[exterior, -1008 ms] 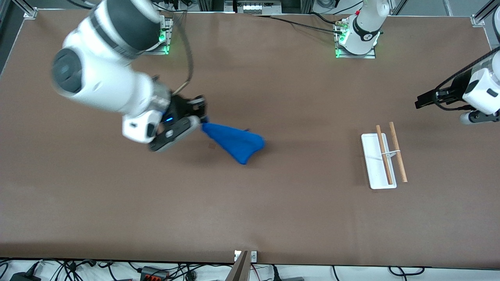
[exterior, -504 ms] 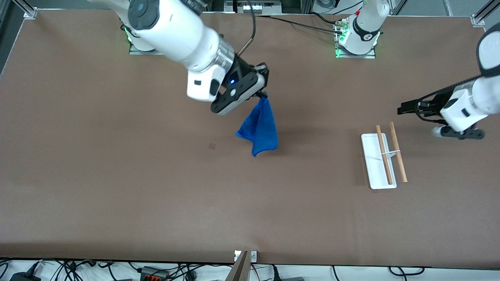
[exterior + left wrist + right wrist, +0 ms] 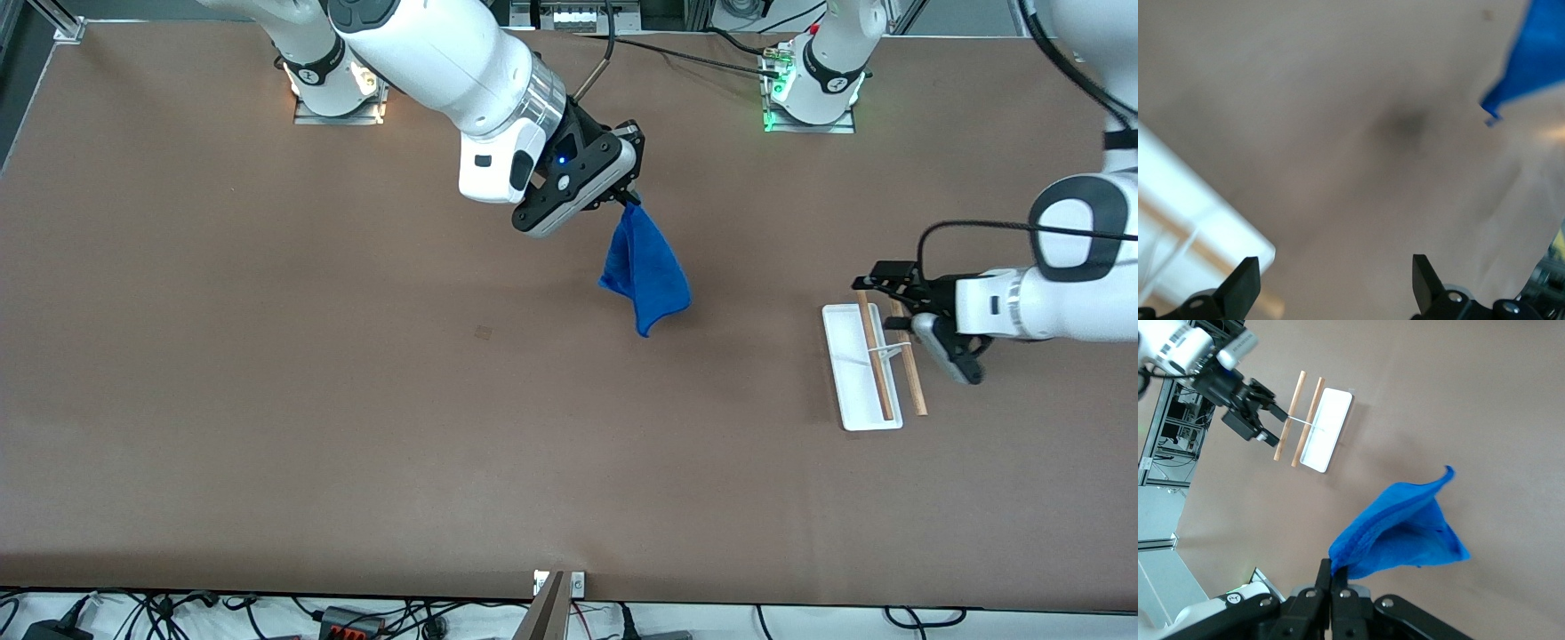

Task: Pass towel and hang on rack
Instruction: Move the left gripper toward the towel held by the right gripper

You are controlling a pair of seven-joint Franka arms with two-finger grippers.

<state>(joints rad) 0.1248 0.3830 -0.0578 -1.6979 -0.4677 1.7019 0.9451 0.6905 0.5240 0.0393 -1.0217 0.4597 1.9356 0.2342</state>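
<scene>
The blue towel [image 3: 646, 273] hangs by one corner from my right gripper [image 3: 629, 201], which is shut on it above the middle of the table. In the right wrist view the towel [image 3: 1405, 533] droops from the pinched jaws of that gripper [image 3: 1332, 571]. The rack [image 3: 861, 373], a white base with two wooden rods, stands toward the left arm's end of the table. My left gripper [image 3: 877, 300] hovers open over the rods' ends nearest the robot bases, holding nothing. In the left wrist view, its fingertips [image 3: 1247, 275] spread wide beside the white base [image 3: 1178, 193], and the towel's tip [image 3: 1531, 60] shows too.
Bare brown tabletop lies between the hanging towel and the rack. The arm bases [image 3: 809, 98] stand along the table edge farthest from the front camera. Cables [image 3: 356, 618] run past the nearest edge.
The right arm has swung the towel off the table and carried it toward the left arm's end. The left arm has come in from the table's end to hover over the rack.
</scene>
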